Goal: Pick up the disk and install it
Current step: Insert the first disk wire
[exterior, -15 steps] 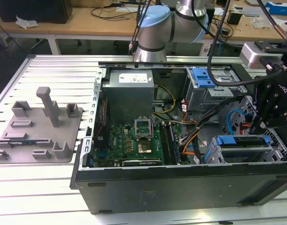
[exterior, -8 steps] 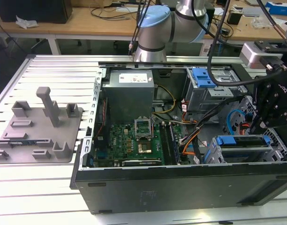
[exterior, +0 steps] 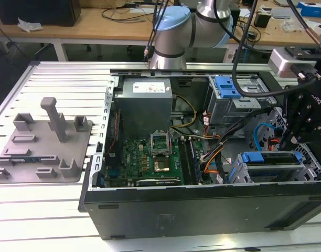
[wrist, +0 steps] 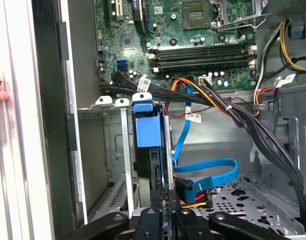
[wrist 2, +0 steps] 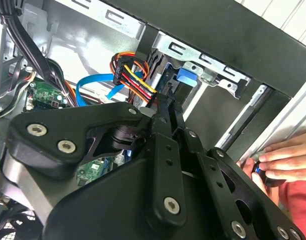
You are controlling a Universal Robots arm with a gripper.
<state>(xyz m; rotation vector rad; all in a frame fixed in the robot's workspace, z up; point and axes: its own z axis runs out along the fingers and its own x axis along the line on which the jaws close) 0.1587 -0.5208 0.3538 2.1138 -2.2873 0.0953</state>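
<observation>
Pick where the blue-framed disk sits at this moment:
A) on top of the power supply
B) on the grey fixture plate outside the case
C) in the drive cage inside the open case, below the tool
C: the disk sits in the drive cage beneath the tool.

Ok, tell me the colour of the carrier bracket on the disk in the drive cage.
Bright blue, clearest in the first wrist view on the disk.
</observation>
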